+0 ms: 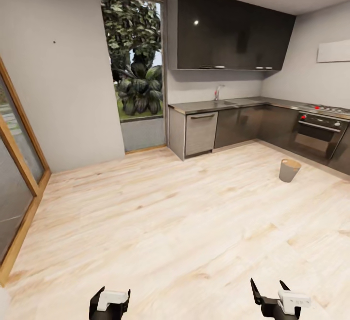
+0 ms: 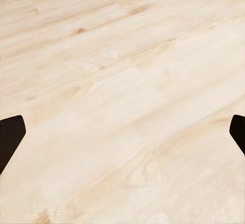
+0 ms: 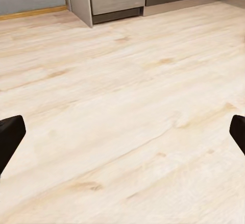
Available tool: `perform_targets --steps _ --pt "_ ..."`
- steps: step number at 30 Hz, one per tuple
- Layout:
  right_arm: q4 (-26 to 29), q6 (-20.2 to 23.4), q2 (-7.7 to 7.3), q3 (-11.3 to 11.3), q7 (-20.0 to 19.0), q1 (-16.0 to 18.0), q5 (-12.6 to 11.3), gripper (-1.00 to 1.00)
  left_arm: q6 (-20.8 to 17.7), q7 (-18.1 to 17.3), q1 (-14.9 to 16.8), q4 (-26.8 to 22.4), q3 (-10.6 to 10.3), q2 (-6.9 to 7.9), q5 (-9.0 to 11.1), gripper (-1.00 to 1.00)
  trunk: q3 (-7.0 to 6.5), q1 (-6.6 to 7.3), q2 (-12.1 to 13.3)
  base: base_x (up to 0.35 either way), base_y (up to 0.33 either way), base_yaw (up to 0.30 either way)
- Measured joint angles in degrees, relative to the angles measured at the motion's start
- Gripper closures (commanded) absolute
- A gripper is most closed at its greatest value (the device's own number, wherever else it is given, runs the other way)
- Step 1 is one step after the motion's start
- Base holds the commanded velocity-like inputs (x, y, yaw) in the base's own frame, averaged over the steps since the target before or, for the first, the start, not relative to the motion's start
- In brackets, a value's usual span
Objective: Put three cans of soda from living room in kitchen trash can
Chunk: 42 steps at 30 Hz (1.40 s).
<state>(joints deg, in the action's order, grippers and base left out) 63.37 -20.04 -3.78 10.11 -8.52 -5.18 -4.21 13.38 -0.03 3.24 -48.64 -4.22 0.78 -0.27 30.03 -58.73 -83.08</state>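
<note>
The trash can (image 1: 290,170), a small round tapered pail with a brownish rim, stands on the pale plank floor at the right, in front of the built-in oven (image 1: 318,133) with red knobs. My left gripper (image 1: 111,294) and right gripper (image 1: 267,286) hang low at the near edge of the head view, far from the pail. Both are open, with only bare floor between their dark fingertips (image 2: 10,134) (image 3: 10,134). The cans of soda are out of view.
Glossy dark cabinets (image 1: 228,30) and a steel counter (image 1: 228,104) with a sink run along the far wall and turn right. A tall window with plants (image 1: 138,67) sits behind. A wood-framed glass door (image 1: 19,174) stands at the left. Wide plank floor (image 1: 160,222) lies between.
</note>
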Motion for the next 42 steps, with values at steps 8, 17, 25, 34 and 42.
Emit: perform_targets --steps 8,17,25,34,42 --pt "0.0 0.0 0.00 0.0 0.0 0.0 0.0 -1.00 0.0 0.1 0.0 0.0 0.0 -0.02 0.0 -1.00 0.00 0.00 0.0 0.324 0.102 -0.001" --pt "0.0 0.0 0.08 0.0 0.0 0.0 0.0 -1.00 0.0 0.1 0.0 -0.1 0.0 -0.07 0.0 -1.00 0.00 0.00 0.0 0.324 0.084 0.000" --pt "0.0 0.0 0.37 0.0 0.0 0.0 0.1 -1.00 0.0 0.1 0.0 -0.1 0.0 -0.09 0.0 -1.00 0.00 0.00 0.0 0.324 0.081 -0.040" --pt "0.0 0.1 0.42 -0.2 0.0 0.0 0.1 -1.00 0.0 0.1 0.0 0.1 -0.1 -0.13 -0.1 -1.00 0.00 0.00 0.0 0.324 0.081 -0.199" --pt "-1.1 0.1 0.38 -0.3 -0.1 0.0 0.2 -1.00 0.0 0.0 0.0 -0.1 0.0 0.00 0.0 -1.00 0.00 0.00 0.0 0.324 0.081 -0.242"
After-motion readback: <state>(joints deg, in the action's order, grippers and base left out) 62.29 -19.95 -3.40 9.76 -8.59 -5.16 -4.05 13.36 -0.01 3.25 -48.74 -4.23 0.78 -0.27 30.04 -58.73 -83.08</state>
